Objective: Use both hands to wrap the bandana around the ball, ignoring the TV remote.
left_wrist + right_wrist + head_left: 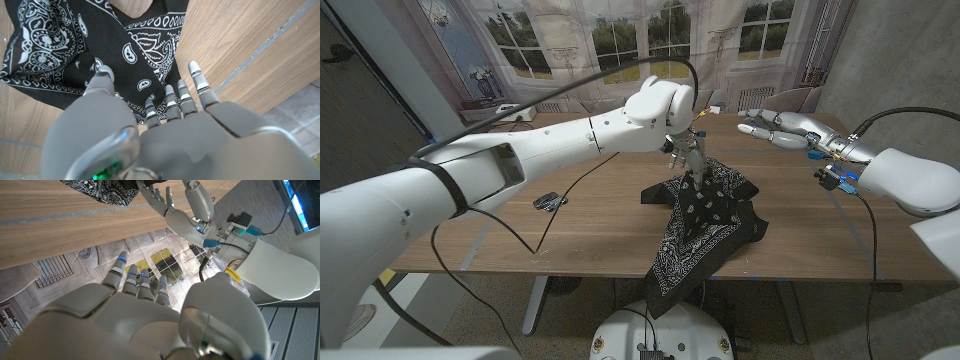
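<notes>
A wooden table (pixel 800 235) carries a black paisley bandana (pixel 705 225), one corner hanging over the near edge; a small dark object (pixel 548 201) lies well left of the bandana.

We cannot see the ball: the black bandana (pixel 705 225) lies heaped on the wooden table (pixel 600 215), and anything beneath its folds is covered. The left hand (pixel 688 148) hangs over the cloth, its fingertips lost against the pattern, so we cannot tell whether they touch it. A small dark object (pixel 549 201) near the cable is too small to identify.
</notes>
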